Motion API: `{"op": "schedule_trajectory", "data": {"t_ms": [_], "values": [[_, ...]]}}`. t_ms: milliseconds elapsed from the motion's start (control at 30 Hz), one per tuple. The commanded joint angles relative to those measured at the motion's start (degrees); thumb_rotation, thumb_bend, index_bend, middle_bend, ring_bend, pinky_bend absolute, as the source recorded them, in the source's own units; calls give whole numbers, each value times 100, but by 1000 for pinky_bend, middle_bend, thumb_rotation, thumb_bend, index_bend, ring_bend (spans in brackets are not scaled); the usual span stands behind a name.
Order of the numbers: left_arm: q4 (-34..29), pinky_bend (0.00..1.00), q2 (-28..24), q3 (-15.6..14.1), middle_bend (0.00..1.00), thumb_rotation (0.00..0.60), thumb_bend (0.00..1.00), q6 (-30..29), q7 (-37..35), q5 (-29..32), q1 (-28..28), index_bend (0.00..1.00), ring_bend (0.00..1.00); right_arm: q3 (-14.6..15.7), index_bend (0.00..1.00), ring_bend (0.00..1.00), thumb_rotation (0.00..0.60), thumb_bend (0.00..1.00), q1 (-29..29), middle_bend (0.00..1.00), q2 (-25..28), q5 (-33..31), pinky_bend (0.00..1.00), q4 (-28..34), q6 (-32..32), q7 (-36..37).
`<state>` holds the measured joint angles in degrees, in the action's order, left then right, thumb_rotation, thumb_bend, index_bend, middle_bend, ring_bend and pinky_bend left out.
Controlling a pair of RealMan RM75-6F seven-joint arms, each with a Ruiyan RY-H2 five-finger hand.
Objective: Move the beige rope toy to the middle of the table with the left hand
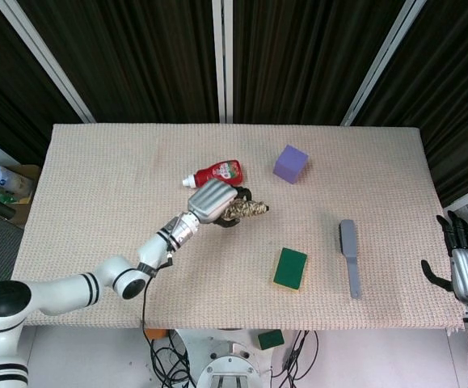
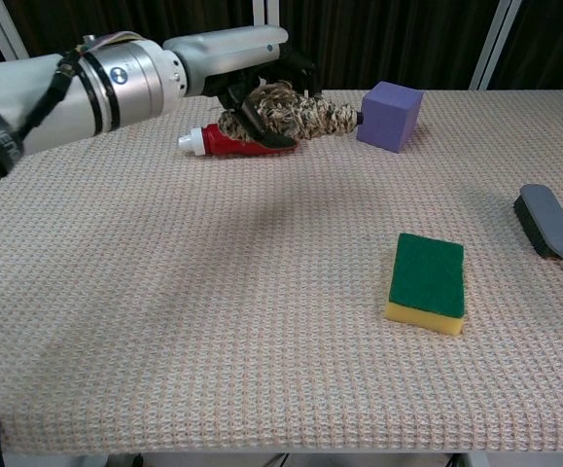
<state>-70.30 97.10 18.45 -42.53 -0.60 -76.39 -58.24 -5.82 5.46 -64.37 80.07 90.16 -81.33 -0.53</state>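
Observation:
The beige rope toy (image 1: 248, 210) (image 2: 305, 113) hangs in the air above the table's middle, gripped by my left hand (image 1: 214, 201) (image 2: 245, 70). Its free end sticks out to the right of the fingers. In the head view the hand sits just below the red bottle (image 1: 216, 172). My right hand (image 1: 464, 267) rests off the table's right edge, fingers spread and holding nothing; the chest view does not show it.
A red ketchup bottle (image 2: 215, 143) lies behind the held toy. A purple cube (image 1: 290, 164) (image 2: 390, 115) stands at the back right. A green and yellow sponge (image 1: 290, 268) (image 2: 427, 283) lies near the front, a grey brush (image 1: 349, 255) (image 2: 556, 233) to its right.

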Motion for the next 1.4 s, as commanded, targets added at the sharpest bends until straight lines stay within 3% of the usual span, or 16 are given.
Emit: {"op": "schedule_trajectory", "data": {"t_ms": [33, 333, 400, 467, 533, 600, 700, 800, 900, 1000, 1167, 1300, 1400], "values": [[1006, 747, 728, 152, 583, 600, 375, 471, -266, 237, -618, 577, 578, -6, 0, 0, 584, 332, 11, 0, -5, -14, 0, -21, 23, 20], [2564, 745, 1705, 105, 583, 600, 363, 692, -897, 198, -1166, 573, 576, 1, 0, 0, 584, 332, -4, 0, -28, -61, 0, -162, 70, 172], [2783, 741, 1817, 36, 572, 600, 349, 666, -1036, 126, -1197, 522, 564, -9, 0, 0, 583, 332, -12, 0, -19, -80, 0, -194, 69, 225], [2905, 709, 1862, -30, 495, 600, 296, 689, -1227, 66, -1209, 368, 504, -15, 0, 0, 584, 332, -20, 0, -17, -82, 0, -222, 58, 262], [2964, 606, 1853, -84, 334, 600, 202, 770, -1342, 38, -1223, 167, 371, -15, 0, 0, 585, 332, -24, 0, -18, -72, 0, -239, 50, 291], [2979, 494, 1817, -137, 211, 600, 147, 823, -1417, 6, -1231, 81, 248, -13, 0, 0, 586, 332, -24, 0, -28, -61, 0, -257, 49, 311], [2953, 394, 1777, -197, 121, 584, 109, 726, -1465, -46, -1186, 52, 155, -9, 0, 0, 585, 332, -19, 0, -41, -45, 0, -271, 52, 325], [2846, 358, 1675, -267, 100, 526, 104, 692, -1482, -65, -1112, 49, 119, -11, 0, 0, 584, 333, -11, 0, -46, -26, 0, -272, 49, 323], [2413, 344, 1338, -355, 100, 525, 96, 599, -1369, -87, -955, 50, 118, -17, 0, 0, 586, 332, -16, 0, -29, 7, 0, -234, 6, 310], [1613, 330, 776, -406, 100, 530, 93, 32, -1091, -177, -607, 50, 118, -12, 0, 0, 585, 332, -27, 0, -11, 37, 0, -215, -33, 272], [-668, 316, -926, -622, 106, 532, 93, -1656, 327, -239, 647, 63, 118, 26, 0, 0, 584, 331, -24, 0, -16, 72, 0, -236, -16, 187], [-2030, 307, -2091, -1132, 111, 539, 94, -2892, 1308, -193, 1858, 77, 118, 56, 0, 0, 584, 332, -12, 0, -113, 99, 0, -333, 8, 163], [-2077, 298, -2371, -1625, 110, 550, 95, -3738, 1397, -500, 2637, 87, 114, 62, 0, 0, 584, 332, -23, 0, -321, 294, 0, -551, -198, 249]]}}
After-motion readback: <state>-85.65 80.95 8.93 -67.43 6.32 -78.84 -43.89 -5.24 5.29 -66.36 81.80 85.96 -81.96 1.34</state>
